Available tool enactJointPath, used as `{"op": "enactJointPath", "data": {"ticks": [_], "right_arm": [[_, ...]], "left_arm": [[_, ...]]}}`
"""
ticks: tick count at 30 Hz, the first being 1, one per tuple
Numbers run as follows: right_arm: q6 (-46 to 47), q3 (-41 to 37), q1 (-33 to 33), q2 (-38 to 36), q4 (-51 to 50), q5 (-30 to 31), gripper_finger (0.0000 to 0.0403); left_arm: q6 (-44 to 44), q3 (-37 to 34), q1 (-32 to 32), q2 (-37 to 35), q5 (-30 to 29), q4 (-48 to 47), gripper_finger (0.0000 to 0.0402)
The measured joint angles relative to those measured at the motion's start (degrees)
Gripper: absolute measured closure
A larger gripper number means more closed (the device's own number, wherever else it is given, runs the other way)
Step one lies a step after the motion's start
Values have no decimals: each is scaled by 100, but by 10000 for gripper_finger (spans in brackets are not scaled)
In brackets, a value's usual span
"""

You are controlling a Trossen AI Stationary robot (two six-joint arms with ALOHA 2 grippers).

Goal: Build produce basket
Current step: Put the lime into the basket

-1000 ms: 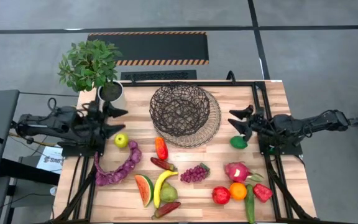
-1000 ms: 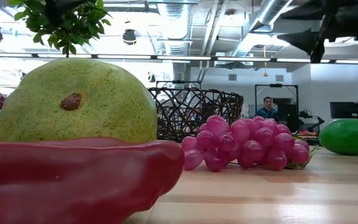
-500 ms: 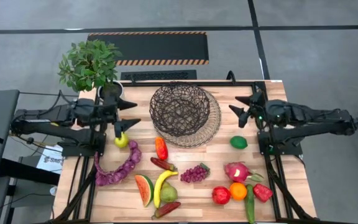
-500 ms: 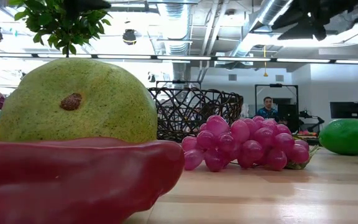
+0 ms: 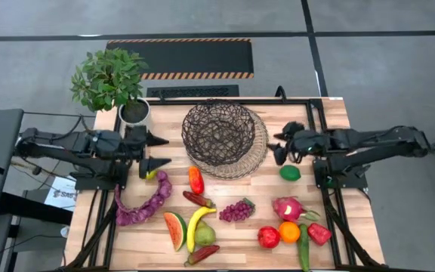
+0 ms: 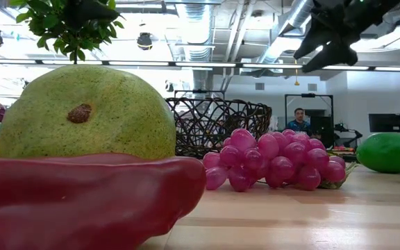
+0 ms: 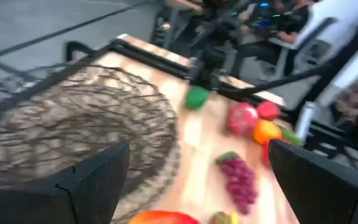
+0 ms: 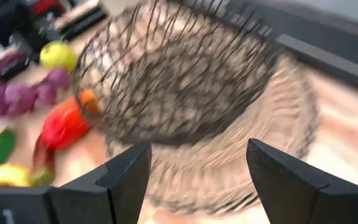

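The woven wire basket (image 5: 221, 136) rests on its tan wicker base at the table's far middle. It also fills much of the left wrist view (image 7: 73, 130) and the right wrist view (image 8: 185, 81). The produce lies loose on the near half: a purple string (image 5: 142, 202), an orange-red pepper (image 5: 195, 180), grapes (image 5: 236, 210), a banana (image 5: 197, 225), a lime-green fruit (image 5: 290, 172) and a dragon fruit (image 5: 288, 208). My left gripper (image 5: 159, 152) hangs open in the air just left of the basket. My right gripper (image 5: 278, 148) hangs open just right of it. Both point at the basket.
A potted plant (image 5: 112, 79) in a white pot stands at the far left corner. A yellow-green apple (image 5: 149, 174) lies partly under my left gripper's finger. A red apple (image 5: 269, 236), an orange (image 5: 289, 231) and a green pepper (image 5: 303, 245) sit near the front right.
Both grippers have come in toward the basket from their sides, the left toward the table's right, the right toward its left. Both have tipped their fingers downward, the right one more. Both have stayed open. No produce has moved.
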Motion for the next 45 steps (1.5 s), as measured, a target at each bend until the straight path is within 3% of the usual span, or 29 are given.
{"op": "enactJointPath", "data": {"ticks": [12, 19, 28, 37, 45], "right_arm": [[1335, 0, 972, 920, 179, -164, 117], [988, 0, 1245, 970, 1342, -346, 117], [770, 2, 1111, 920, 1689, -357, 117], [767, 2, 801, 922, 1122, -342, 117], [758, 2, 623, 922, 937, -340, 117]], "left_arm": [[-376, -680, -1164, -258, -777, 340, 34], [-380, -821, -1470, -192, -931, 622, 34], [-367, -825, -1499, -188, -1082, 620, 34], [-362, -825, -1497, -188, -1104, 599, 34], [-274, -825, -1497, -186, -1525, 592, 34]]}}
